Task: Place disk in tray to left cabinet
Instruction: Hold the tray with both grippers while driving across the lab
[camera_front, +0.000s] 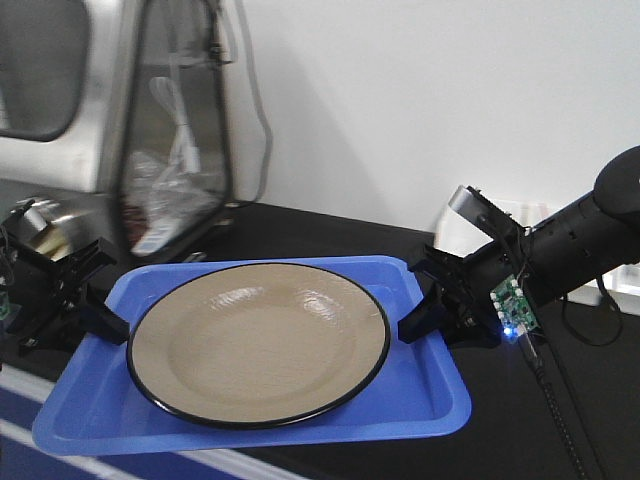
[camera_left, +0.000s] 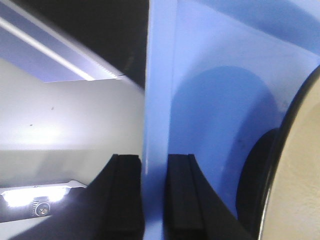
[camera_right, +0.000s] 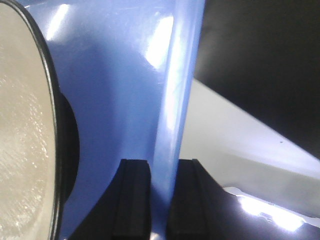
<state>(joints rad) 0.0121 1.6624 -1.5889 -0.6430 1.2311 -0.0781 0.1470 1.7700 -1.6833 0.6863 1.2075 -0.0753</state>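
Two claws are gripping the blue tray (camera_front: 425, 395) by its short ends. The left claw (camera_front: 103, 322) is pinching the left rim and the right claw (camera_front: 418, 318) the right rim, each with one finger inside the rim and one outside. The disk (camera_front: 258, 345) is lying flat in the tray, filling most of it. The tray is sitting level over the dark bench (camera_front: 320, 235), with a steel glove box (camera_front: 90, 100) standing behind its left end.

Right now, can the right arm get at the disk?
Probably not yet: the right gripper is clamped on the tray rim, helping hold it. Otherwise the disk lies uncovered close beside it.
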